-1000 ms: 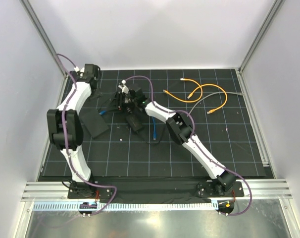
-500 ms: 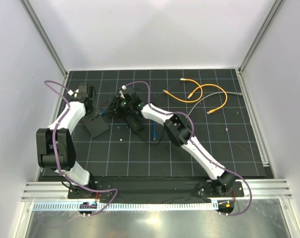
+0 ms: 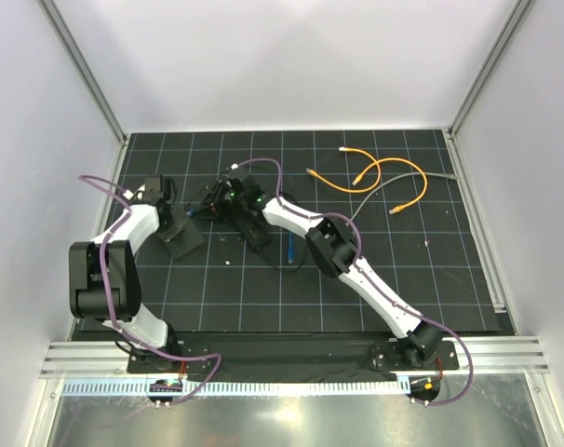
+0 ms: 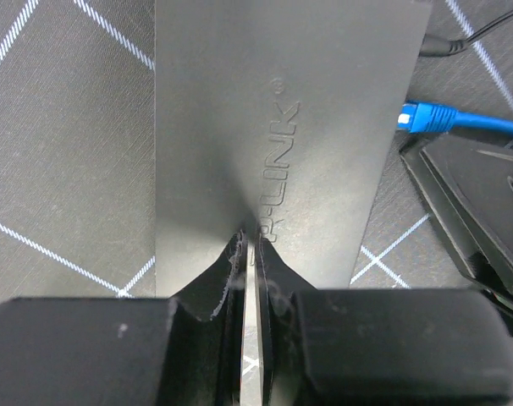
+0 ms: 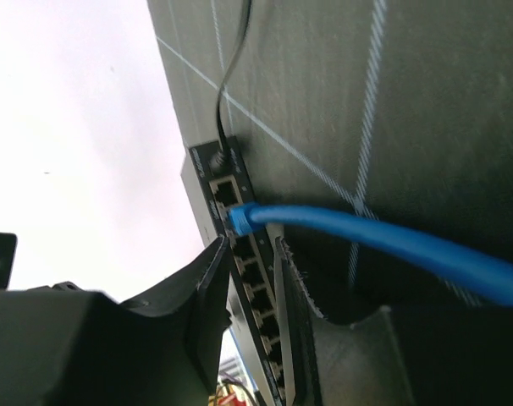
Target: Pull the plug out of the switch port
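Observation:
The switch (image 3: 182,239) is a flat black box lying at the left of the mat; its lettered top (image 4: 273,101) fills the left wrist view. My left gripper (image 3: 163,207) (image 4: 252,237) is shut, its tips set on the switch's top, nothing between them. The blue plug (image 5: 239,218) (image 4: 424,117) sits in the second socket of the port row (image 5: 256,288). My right gripper (image 3: 217,203) (image 5: 250,245) is open just short of the plug, its fingers either side of the port face, not touching the plug.
A thin black cord (image 5: 227,93) enters the switch beside the blue cable (image 3: 289,244). A small black brick (image 3: 254,233) lies under the right arm. Orange cables (image 3: 375,172) and a grey cable (image 3: 422,177) lie at the back right.
My left arm came down and toward the near side onto the switch, and its gripper closed. The right gripper edged left toward the ports and narrowed a little.

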{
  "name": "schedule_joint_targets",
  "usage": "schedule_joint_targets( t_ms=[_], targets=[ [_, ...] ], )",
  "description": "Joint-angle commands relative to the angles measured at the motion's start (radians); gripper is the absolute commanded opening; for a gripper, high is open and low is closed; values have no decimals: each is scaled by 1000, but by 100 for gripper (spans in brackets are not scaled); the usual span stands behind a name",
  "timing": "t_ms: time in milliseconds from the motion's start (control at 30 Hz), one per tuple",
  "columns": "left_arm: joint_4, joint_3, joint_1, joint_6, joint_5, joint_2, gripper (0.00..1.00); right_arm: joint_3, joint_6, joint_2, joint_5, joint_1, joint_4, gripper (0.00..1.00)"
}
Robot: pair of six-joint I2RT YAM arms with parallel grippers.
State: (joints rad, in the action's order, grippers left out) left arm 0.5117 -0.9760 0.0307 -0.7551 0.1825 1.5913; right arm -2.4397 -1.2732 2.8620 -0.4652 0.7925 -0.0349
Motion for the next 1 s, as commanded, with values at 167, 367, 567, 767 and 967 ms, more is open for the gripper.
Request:
schedule_joint_targets(
  t_ms=[167,367,567,767,967],
  targets=[
    [-64,39,5,-30,11,-47,11,-78,-61,45,23,16,29,39],
    [-67,60,6,-35,5,-59,10,-93,-63,62,39,27,29,40],
    [-64,72,5,-32,8,-77,9,-120,-86,94,62,45,30,40],
    [-61,83,5,-32,9,-88,8,-124,-118,122,76,44,49,38],
    [-64,94,5,-33,12,-94,8,-125,-138,134,88,44,70,24]
  ],
)
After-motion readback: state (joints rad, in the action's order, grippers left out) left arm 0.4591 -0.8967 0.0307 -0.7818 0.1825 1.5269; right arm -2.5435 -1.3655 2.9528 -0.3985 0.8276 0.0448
